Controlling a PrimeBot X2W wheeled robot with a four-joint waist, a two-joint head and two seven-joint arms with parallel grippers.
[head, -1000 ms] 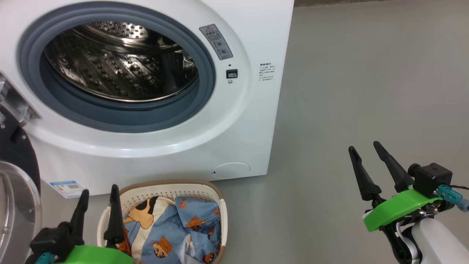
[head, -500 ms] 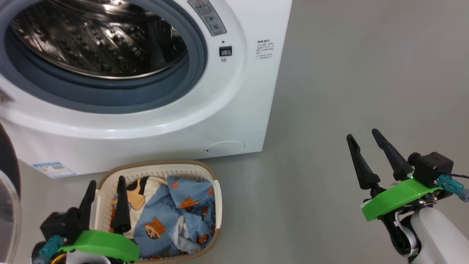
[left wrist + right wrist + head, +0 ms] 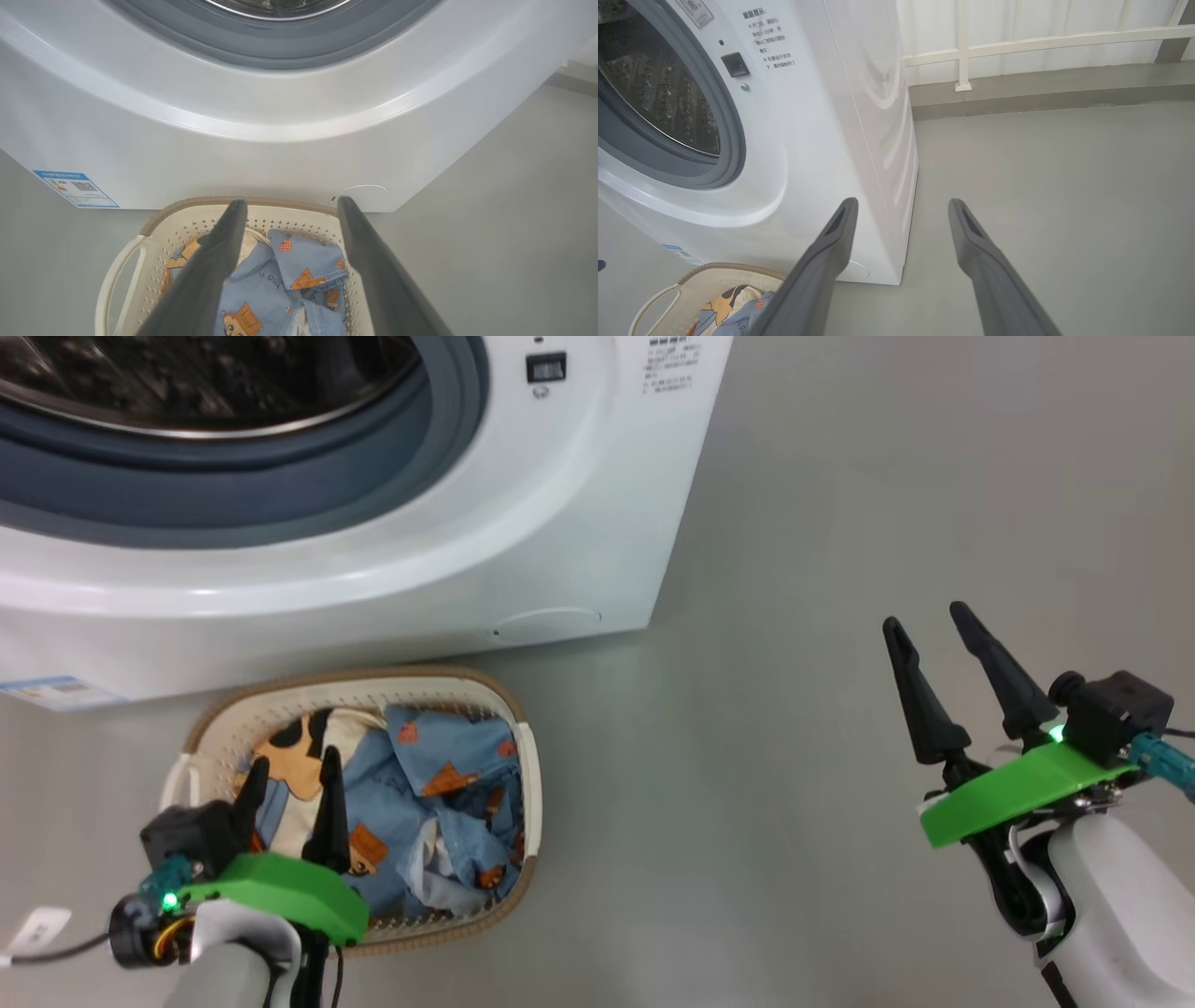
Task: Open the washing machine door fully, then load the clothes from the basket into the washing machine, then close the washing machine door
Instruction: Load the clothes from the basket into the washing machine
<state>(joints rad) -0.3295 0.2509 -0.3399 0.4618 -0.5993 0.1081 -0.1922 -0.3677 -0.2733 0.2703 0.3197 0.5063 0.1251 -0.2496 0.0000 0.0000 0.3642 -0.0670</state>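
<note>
Your left gripper point(image 3: 294, 758) and right gripper point(image 3: 924, 616) are both sporting long tapered black fingers point(image 3: 920, 700) on bright green plates point(image 3: 1018, 793). Each black wrist camera point(image 3: 1116, 714) is carrying a teal connector point(image 3: 1162, 761), a green LED point(image 3: 1057, 735) is glowing, and the forearms point(image 3: 1120, 915) are looking pale white.

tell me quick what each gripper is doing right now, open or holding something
Left gripper: open, holding nothing, over the clothes in the basket.
Right gripper: open, holding nothing, above the floor.

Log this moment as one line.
left gripper: open, over basket | right gripper: open, empty | clothes: in basket | washing machine: opening uncovered
</note>
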